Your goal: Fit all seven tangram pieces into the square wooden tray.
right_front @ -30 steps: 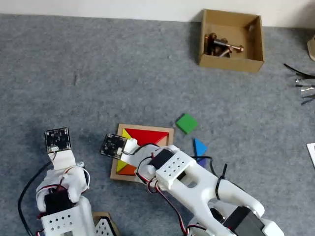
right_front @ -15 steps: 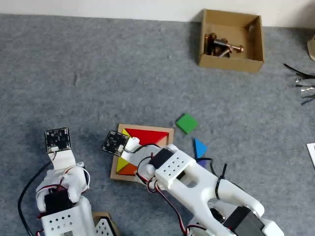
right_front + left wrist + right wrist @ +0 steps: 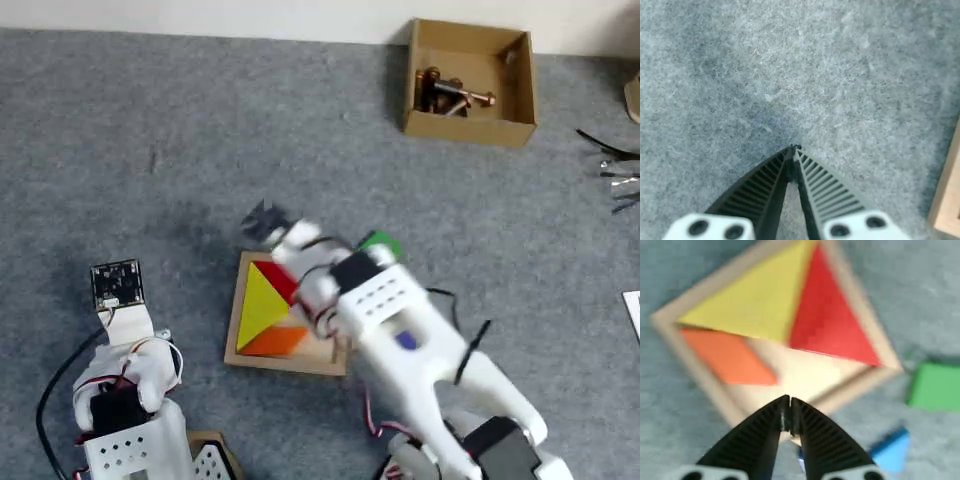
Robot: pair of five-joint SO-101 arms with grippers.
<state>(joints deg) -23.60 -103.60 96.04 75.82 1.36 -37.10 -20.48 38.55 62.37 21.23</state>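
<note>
Left arm: at the near left of the grey carpet, beside the wooden tray and apart from it.
Left gripper: fingers pressed together at the tips with nothing between them, above bare carpet. A corner of the tray shows just beside it.
Tray: flat on the carpet between the two arms, partly filled.
Yellow triangle: seated in the tray's left half, one long edge against the red triangle.
Orange piece: in the tray along its near edge, touching the yellow triangle's corner. In the right wrist view bare wood lies beside it.
Right arm: reaches from the near right across the tray's right half — blurred in the high view.
Right gripper: fingers closed tip to tip and holding nothing, poised over the tray's bare wood near the rim.
Green square: on the carpet just off the tray's far right corner.
Blue piece: on the carpet outside the tray, near the green square.
Cardboard box: far right, well apart from the tray — metal parts lie inside.
Cables: at the right edge.
</note>
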